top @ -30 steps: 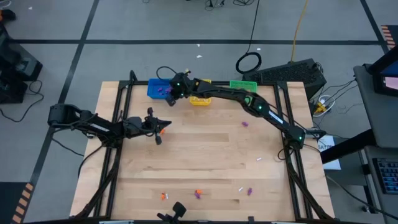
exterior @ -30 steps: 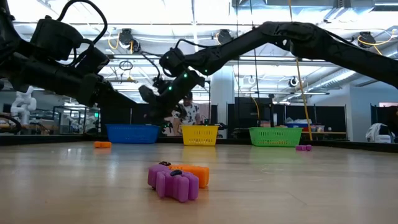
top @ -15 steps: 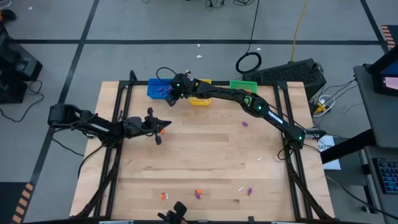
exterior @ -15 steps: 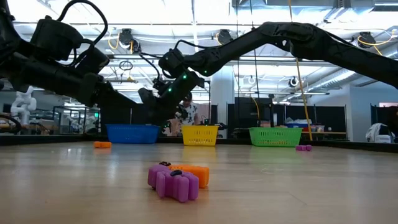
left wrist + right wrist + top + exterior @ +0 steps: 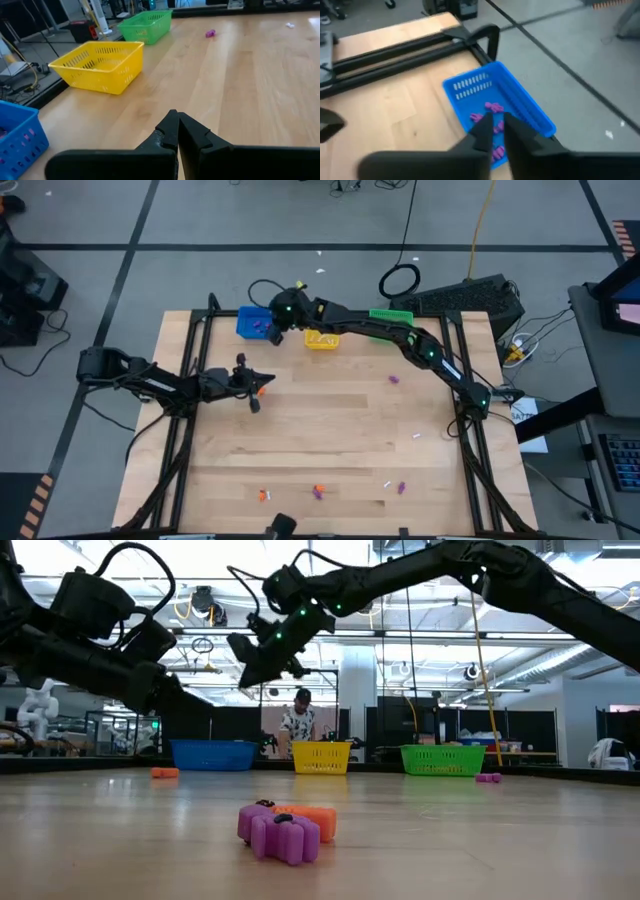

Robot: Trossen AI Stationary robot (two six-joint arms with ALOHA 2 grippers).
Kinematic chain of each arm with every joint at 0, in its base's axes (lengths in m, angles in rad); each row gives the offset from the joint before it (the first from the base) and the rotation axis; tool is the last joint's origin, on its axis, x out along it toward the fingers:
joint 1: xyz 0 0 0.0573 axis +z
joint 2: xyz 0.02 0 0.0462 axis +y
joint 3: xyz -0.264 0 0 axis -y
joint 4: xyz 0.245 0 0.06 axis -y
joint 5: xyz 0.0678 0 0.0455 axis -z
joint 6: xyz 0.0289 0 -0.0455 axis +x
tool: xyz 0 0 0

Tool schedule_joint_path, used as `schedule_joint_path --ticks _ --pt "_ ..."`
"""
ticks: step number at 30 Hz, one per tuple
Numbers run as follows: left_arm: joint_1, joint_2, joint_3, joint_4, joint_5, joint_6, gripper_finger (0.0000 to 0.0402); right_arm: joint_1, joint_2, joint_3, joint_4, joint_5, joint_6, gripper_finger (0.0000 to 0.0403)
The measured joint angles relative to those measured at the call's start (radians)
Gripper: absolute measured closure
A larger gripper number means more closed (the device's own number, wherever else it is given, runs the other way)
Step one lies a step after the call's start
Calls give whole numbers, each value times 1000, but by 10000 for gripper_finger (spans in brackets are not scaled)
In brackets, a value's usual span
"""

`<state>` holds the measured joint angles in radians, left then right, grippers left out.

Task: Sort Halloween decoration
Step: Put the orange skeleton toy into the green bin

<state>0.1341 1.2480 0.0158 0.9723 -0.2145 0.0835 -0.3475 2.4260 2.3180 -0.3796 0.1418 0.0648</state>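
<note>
Right pincer (image 5: 495, 131) nearly closed and empty above blue basket (image 5: 530, 107) holding purple trinkets (image 5: 493, 106), likely for colour sorting; left pincer (image 5: 177, 131) shut over bench (image 5: 340, 420), more trinkets (image 5: 283, 827) scattered beyond.

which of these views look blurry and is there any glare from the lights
Right wrist view: soft with motion blur, the blue basket and the purple trinkets smeared. Low view: bright ceiling lights wash out the top; the nearest purple trinket is soft. Left wrist view: fairly sharp on the yellow basket. High view: evenly lit, no glare.
</note>
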Motion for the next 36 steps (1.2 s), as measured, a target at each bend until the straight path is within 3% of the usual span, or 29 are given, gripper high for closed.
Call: schedule_joint_path --ticks 5,17,20,25,29,36 --pt "-16 0 26 -120 0 -25 394 45 5 -14 52 15 -29 395" --pt "-113 0 157 -451 -3 -46 394 96 -26 -268 406 23 -19 402" --pt "-125 0 184 -523 -13 -53 394 102 -102 -423 558 42 -1 403" --pt "-143 0 235 -656 -60 -112 394 99 -313 -808 814 46 38 403" --pt "-143 0 325 -886 -69 -196 394 105 -477 -1086 899 46 55 403" --pt "-135 0 537 -1286 -48 -248 394 132 -647 -1360 1051 46 83 403"
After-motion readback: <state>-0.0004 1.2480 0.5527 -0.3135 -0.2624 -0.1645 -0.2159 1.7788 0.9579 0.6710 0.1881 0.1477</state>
